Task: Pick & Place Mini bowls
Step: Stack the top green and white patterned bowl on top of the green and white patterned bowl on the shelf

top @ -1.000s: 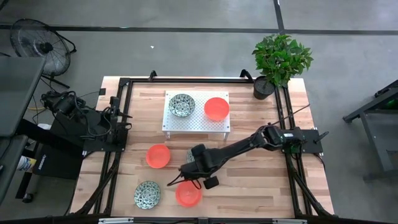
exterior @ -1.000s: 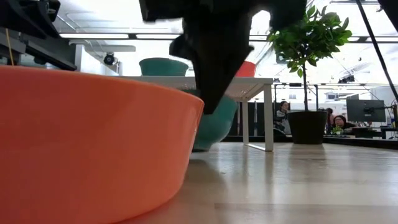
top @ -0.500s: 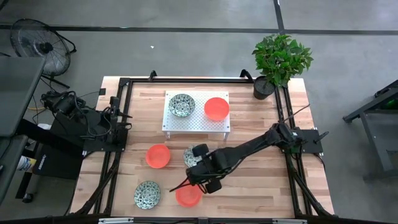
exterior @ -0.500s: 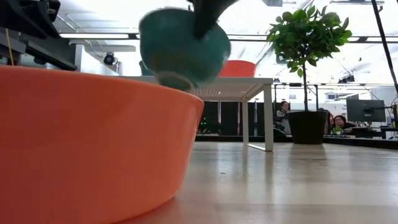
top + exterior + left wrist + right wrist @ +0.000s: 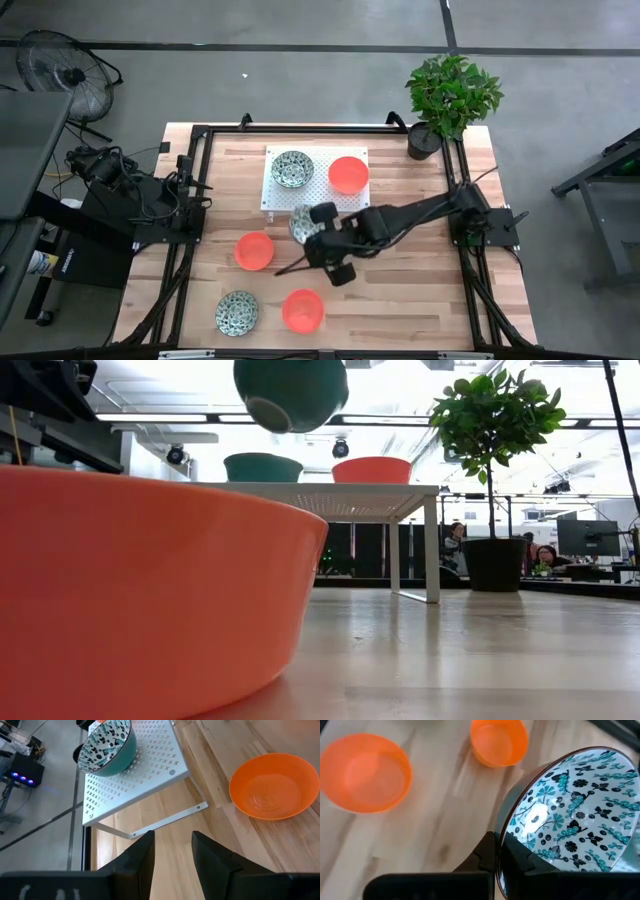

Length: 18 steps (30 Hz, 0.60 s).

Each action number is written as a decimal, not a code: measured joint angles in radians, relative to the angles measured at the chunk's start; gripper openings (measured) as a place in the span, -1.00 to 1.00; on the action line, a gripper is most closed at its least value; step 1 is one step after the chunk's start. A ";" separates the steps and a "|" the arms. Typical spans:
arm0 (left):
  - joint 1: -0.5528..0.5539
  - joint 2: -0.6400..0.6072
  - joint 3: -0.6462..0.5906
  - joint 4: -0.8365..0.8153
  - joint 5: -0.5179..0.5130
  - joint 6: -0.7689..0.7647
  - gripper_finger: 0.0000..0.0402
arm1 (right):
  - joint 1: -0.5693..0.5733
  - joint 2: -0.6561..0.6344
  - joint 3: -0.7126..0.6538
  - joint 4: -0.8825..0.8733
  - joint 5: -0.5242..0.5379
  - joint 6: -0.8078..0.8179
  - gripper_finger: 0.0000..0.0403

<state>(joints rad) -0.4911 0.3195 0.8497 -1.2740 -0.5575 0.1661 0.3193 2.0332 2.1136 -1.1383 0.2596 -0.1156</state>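
Note:
My right gripper is shut on a speckled green-and-white mini bowl, held high over the table just in front of the white perforated stand. On the stand sit another speckled bowl and an orange bowl. Two orange bowls and a speckled bowl rest on the wood. My left gripper stands open and holds nothing at the table's left side. My right gripper pinches the bowl's rim, one finger inside the bowl and one outside on its teal wall. The fingers slant down from the table's right side. The bowl hangs clear of the table, tilted, its foot turned down and sideways.
A potted plant stands at the far right corner. Black frame rails run along the table's left and right sides. The near orange bowl fills the low view's left half.
My right gripper has risen and gone toward the far edge, up to the white stand, tipping less steeply down. The speckled bowl has come with it, lifted from the wood to well clear of the table, and has tilted.

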 joint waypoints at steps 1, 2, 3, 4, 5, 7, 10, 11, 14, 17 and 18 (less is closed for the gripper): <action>0.000 0.000 0.000 0.000 0.000 0.000 -0.38 | -0.009 -0.006 0.000 -0.001 0.000 -0.017 -1.00; 0.000 0.000 0.000 0.000 0.000 0.000 -0.38 | -0.018 -0.011 0.000 -0.001 0.000 -0.036 -1.00; 0.000 0.000 0.000 0.000 0.000 0.000 -0.38 | -0.028 -0.014 0.000 0.000 -0.001 -0.054 -1.00; 0.000 0.000 0.000 0.000 0.000 0.000 -0.38 | -0.039 -0.014 0.010 -0.008 -0.001 -0.072 -1.00; 0.000 0.000 0.000 0.000 0.002 0.001 -0.38 | -0.048 -0.014 0.027 -0.025 -0.004 -0.087 -1.00; 0.000 0.000 0.000 0.000 0.003 0.002 -0.38 | -0.069 -0.013 0.063 -0.042 -0.008 -0.130 -1.00; 0.000 0.000 0.000 0.000 0.005 0.002 -0.38 | -0.104 -0.011 0.127 -0.057 -0.004 -0.211 -1.00; 0.000 0.000 0.000 0.001 0.005 0.002 -0.38 | -0.118 -0.010 0.151 -0.072 -0.007 -0.233 -1.00; 0.000 0.000 0.000 0.001 0.009 0.005 -0.38 | -0.167 -0.010 0.199 -0.087 -0.028 -0.309 -1.00; 0.000 0.000 0.000 0.003 0.016 0.010 -0.38 | -0.216 -0.010 0.217 -0.112 -0.032 -0.393 -1.00; 0.000 0.000 0.000 0.004 0.017 0.010 -0.38 | -0.231 -0.010 0.217 -0.113 -0.032 -0.431 -1.00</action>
<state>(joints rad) -0.4911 0.3195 0.8497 -1.2701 -0.5408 0.1757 0.0882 2.0232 2.3302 -1.2511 0.2274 -0.5462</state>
